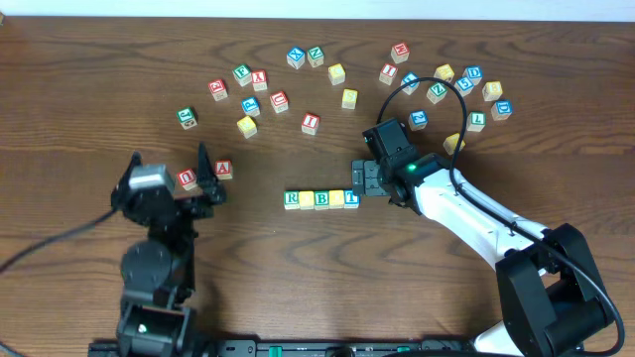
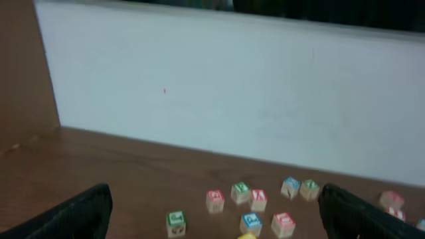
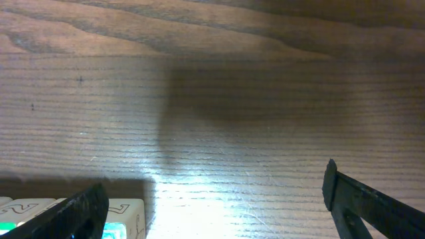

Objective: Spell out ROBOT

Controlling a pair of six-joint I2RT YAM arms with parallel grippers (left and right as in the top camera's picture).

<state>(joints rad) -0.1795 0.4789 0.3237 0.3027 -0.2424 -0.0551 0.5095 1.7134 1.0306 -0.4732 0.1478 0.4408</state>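
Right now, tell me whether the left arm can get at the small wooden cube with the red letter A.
Probably yes. The left gripper sits open, much higher than the red-A wooden cube, with nothing between them; a second red-lettered cube lies close.

Dark wood-grain worktop [image 1: 99, 59] against a plain white wall [image 2: 232, 99].
Ahead of the left tool [image 2: 214, 192] the wall rises from the worktop's far edge, with a brown panel [image 2: 20, 66] to the tool's left and a dark strip [image 2: 332, 13] above the wall. Beneath the right tool [image 3: 216, 179] a bright patch of glare [image 3: 199, 206] lies on the grain; just beyond it, a soft shadow [image 3: 232, 93] darkens the wood.
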